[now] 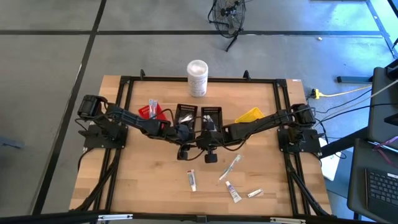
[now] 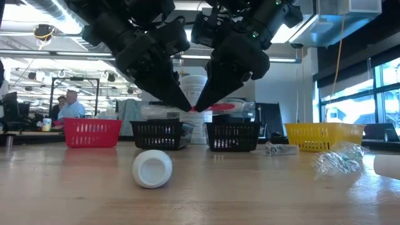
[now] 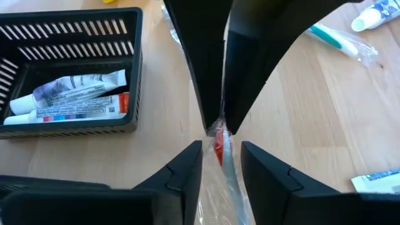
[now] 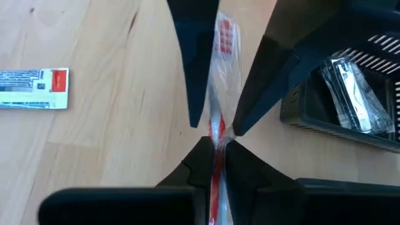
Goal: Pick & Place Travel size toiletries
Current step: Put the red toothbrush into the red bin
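A red toothbrush in a clear wrapper (image 4: 224, 37) hangs in the air over the table's middle, between my two grippers. My right gripper (image 4: 217, 142) is shut on it. My left gripper (image 3: 222, 150) is open, one finger on either side of the wrapped brush; whether the wrapper brushes those fingers I cannot tell. In the low view both grippers point down and meet tip to tip, left gripper (image 2: 181, 103) and right gripper (image 2: 206, 103). More toiletries lie on the near table: a white tube (image 1: 191, 180), a wrapped toothbrush (image 1: 230, 167), another tube (image 1: 232, 191) and a sachet (image 1: 254, 194). My right gripper pinches the toothbrush's red handle (image 4: 217, 128) between its two fingertips, wrapper and all. The fingers slant down from the table's right side. The brush is lifted clear of the table, and its head end (image 4: 225, 31) reaches on between the left gripper's open fingers.
Along the far side stand a red bin (image 1: 151, 111), two black bins (image 1: 186, 114) (image 1: 211, 115) and a yellow bin (image 1: 250, 116), with a tall white canister (image 1: 197, 78) behind them. One black bin holds tubes (image 3: 69, 94), the other wrapped items (image 4: 350, 87). People sit in the room beyond.
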{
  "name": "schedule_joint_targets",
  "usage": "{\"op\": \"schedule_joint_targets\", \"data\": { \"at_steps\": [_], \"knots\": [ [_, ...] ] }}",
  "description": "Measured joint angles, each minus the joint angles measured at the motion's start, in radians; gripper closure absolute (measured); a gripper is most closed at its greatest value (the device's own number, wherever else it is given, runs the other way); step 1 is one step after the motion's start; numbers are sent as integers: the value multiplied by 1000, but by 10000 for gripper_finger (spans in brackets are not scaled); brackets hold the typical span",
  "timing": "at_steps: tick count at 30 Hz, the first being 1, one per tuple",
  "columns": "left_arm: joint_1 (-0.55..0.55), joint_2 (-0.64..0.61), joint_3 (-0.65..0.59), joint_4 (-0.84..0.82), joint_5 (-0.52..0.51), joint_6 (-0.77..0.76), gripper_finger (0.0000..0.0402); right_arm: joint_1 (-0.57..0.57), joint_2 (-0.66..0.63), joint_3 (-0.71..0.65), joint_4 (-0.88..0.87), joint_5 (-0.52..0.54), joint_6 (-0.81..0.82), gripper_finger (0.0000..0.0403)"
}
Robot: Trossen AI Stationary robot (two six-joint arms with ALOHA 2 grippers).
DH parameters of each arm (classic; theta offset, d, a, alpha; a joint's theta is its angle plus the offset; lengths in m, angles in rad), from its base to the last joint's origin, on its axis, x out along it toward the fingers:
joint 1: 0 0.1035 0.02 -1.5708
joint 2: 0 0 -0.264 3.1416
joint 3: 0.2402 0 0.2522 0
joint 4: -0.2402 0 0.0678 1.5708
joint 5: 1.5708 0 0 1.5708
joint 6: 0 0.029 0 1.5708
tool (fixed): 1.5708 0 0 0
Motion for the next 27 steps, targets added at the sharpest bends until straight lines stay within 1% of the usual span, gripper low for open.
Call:
{"op": "schedule_joint_targets", "data": {
  "at_steps": [5,7,13,18,24,27],
  "knots": [
    [0,0,0,-3,-1,-1,327,0,0,0,9,1,-2,380],
    [0,0,0,-3,-1,-2,342,0,0,0,11,4,-2,375],
    [0,-1,0,-10,-9,-6,378,0,0,0,19,3,-3,332],
    [-2,-1,0,-42,-27,-73,381,0,0,0,8,3,-3,298],
    [-56,-21,0,-154,-124,-242,381,3,-1,1,-54,74,23,264],
    [-93,-74,0,-230,-211,-342,381,3,-16,1,-134,79,24,253]
  ]
}}
